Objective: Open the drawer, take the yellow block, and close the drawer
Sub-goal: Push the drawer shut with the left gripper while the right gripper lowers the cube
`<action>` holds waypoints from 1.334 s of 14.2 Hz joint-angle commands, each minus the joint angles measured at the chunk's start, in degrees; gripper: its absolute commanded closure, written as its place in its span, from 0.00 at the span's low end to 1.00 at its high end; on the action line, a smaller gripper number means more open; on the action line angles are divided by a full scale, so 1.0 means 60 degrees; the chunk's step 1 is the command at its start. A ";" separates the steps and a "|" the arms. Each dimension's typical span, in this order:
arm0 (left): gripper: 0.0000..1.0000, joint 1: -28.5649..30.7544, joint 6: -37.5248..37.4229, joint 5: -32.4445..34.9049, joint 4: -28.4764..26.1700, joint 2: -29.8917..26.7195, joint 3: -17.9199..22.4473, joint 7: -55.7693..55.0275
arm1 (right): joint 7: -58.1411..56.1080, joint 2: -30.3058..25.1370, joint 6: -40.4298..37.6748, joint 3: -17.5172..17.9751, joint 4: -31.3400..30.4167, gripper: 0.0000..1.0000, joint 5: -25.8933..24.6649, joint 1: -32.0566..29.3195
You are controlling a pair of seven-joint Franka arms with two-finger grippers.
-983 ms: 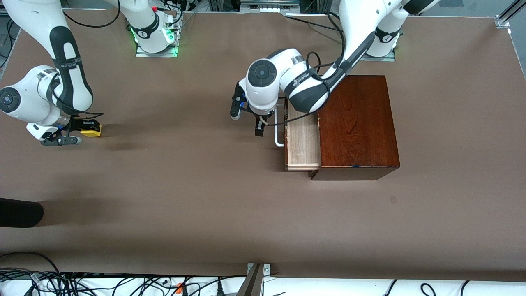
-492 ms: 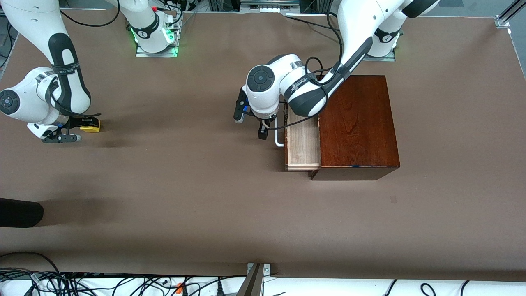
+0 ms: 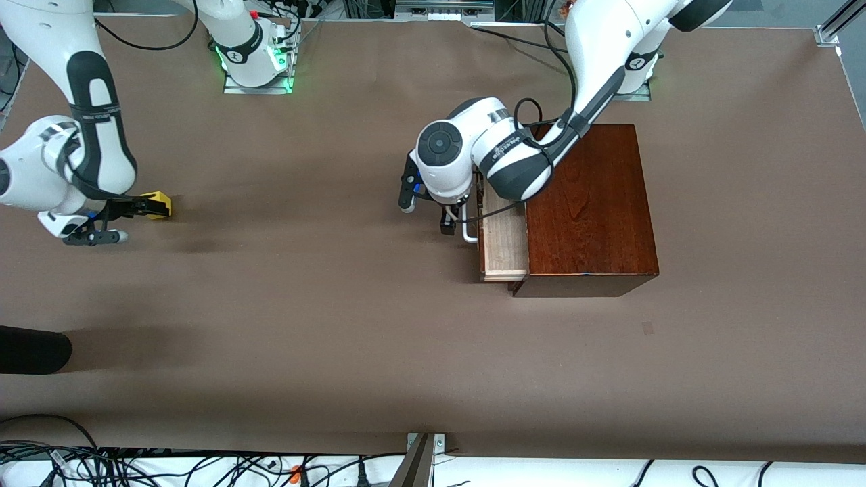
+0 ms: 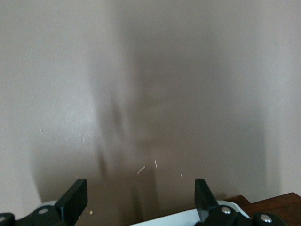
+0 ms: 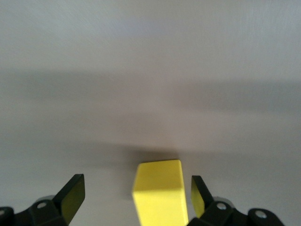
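The yellow block (image 3: 158,205) rests on the brown table near the right arm's end. My right gripper (image 3: 132,220) is low around it and open. In the right wrist view the yellow block (image 5: 160,192) sits between the spread fingers of the right gripper (image 5: 135,194), closer to one finger (image 5: 198,192) and gripped by neither. The drawer (image 3: 506,243) sticks partly out of the dark wooden box (image 3: 588,203), its pale inside bare. My left gripper (image 3: 427,215) is open, in front of the drawer beside its white handle (image 3: 468,234). The left wrist view shows the left gripper (image 4: 141,200) with that handle (image 4: 176,219) just below.
A dark rounded object (image 3: 34,350) pokes in at the table's edge toward the right arm's end. Cables (image 3: 135,467) and a metal bracket (image 3: 419,460) run along the edge nearest the front camera. The box's corner (image 4: 280,209) shows beside the left gripper.
My right gripper opened and let go of the yellow block, which now lies on the table. The left gripper moved toward the box and the drawer slid partway in.
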 commanded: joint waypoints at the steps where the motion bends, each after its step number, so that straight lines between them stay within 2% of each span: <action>1: 0.00 0.0501 -0.0611 0.0246 -0.0128 -0.0259 0.0033 0.0252 | 0.0627 -0.0396 -0.1621 0.0016 0.1343 0.00 0.0132 0.0020; 5: 0.00 0.0925 -0.0685 0.0246 -0.0142 -0.0362 0.0033 0.0252 | 0.1727 -0.0382 -0.3687 0.0002 0.3541 0.00 0.0059 0.0153; 7: 0.00 0.1131 -0.0919 0.0246 -0.0128 -0.0406 0.0018 0.0253 | 0.1803 -0.0396 -0.4217 0.0002 0.4232 0.00 -0.0116 0.0225; 9: 0.00 0.1219 -0.0964 0.0246 -0.0142 -0.0465 0.0018 0.0253 | 0.1803 -0.0790 -0.4409 -0.0057 0.4322 0.00 -0.0190 0.0444; 12: 0.00 0.1220 -0.1081 0.0246 -0.0128 -0.0465 0.0018 0.0253 | 0.2079 -0.1551 -0.4454 -0.0042 0.4322 0.00 -0.0804 0.0722; 16: 0.00 0.1176 -0.1081 0.0085 -0.0055 -0.0697 -0.0069 0.0092 | 0.3411 -0.2533 -0.5025 0.0031 0.4322 0.00 -0.1858 0.1425; 17: 0.00 0.1205 -0.1096 0.0070 -0.0040 -0.0844 -0.0069 0.0077 | 0.3762 -0.2694 -0.5214 0.0234 0.4322 0.00 -0.2063 0.1413; 19: 0.00 0.1234 -0.1110 -0.0672 0.0033 -0.1181 -0.0055 -0.0229 | 0.4363 -0.3191 -0.5391 0.1184 0.4308 0.00 -0.2794 0.1005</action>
